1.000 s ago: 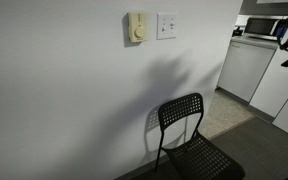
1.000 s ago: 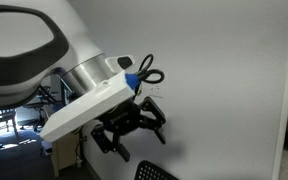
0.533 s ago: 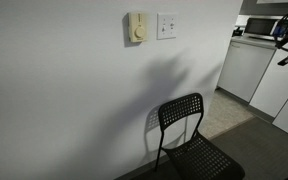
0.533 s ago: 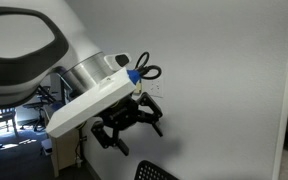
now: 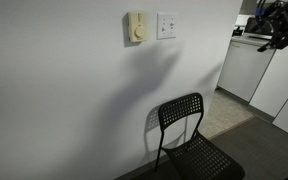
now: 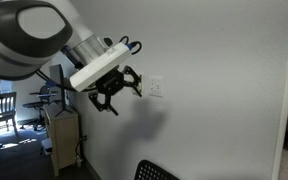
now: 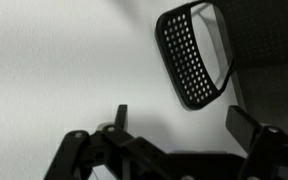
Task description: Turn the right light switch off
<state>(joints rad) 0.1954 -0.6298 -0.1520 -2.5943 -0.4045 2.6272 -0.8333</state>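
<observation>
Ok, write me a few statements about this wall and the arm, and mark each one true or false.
1. The gripper is pressing the white switch plate. False: it hangs in the air, well apart from the plate.
2. A cream box with a round dial is mounted right beside the plate. True.
3. A black perforated chair stands below the two wall fittings. True.
4. The gripper is clamped on an object. False: in the wrist view its fingers stand apart with nothing between them.
</observation>
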